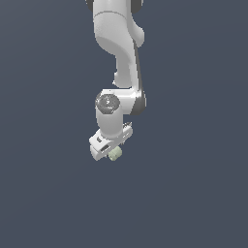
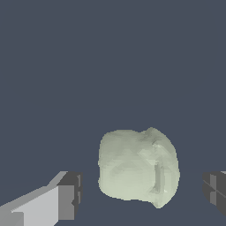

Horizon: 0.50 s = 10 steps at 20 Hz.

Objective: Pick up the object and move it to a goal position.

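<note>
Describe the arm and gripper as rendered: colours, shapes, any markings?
The arm is glossy white with rounded, tubular links and dark grey seams at the joints; one joint shows a round grey cap. The gripper is a white boxy hand. In the wrist view its fingers are pale grey blocks with dark grey pads. No cables or logos visible.

We see the arm from a distant exterior camera facing it, our wrist camera sits close between the fingers, both views sharing the object
</note>
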Available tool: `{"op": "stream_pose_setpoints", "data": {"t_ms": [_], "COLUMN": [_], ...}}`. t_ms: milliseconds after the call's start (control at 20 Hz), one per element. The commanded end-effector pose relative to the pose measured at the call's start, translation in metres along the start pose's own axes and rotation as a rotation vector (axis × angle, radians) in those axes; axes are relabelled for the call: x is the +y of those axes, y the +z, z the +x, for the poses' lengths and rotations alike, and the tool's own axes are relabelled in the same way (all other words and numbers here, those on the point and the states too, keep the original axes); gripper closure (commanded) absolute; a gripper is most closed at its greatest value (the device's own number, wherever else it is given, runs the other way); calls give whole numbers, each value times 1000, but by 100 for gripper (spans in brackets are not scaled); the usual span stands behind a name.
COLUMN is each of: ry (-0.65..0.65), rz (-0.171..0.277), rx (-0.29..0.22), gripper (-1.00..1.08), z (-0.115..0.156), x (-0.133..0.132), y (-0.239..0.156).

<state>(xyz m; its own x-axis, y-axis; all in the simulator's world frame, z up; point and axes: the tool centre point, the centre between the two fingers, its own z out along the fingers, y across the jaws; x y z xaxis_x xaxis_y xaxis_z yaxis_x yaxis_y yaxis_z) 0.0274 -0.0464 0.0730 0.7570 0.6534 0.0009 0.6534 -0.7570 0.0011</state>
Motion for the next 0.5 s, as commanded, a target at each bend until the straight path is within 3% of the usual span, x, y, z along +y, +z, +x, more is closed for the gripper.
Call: {"op": "stream_pose_setpoints", "data": {"t_ms": [0, 400, 450], "ry": [-2, -3, -3], "rz": [1, 1, 1], "rx": [-1, -1, -1], "gripper": [-92, -92, 108], "z": [-1, 0, 0], "x": [-1, 0, 0], "y": [14, 33, 33]}}
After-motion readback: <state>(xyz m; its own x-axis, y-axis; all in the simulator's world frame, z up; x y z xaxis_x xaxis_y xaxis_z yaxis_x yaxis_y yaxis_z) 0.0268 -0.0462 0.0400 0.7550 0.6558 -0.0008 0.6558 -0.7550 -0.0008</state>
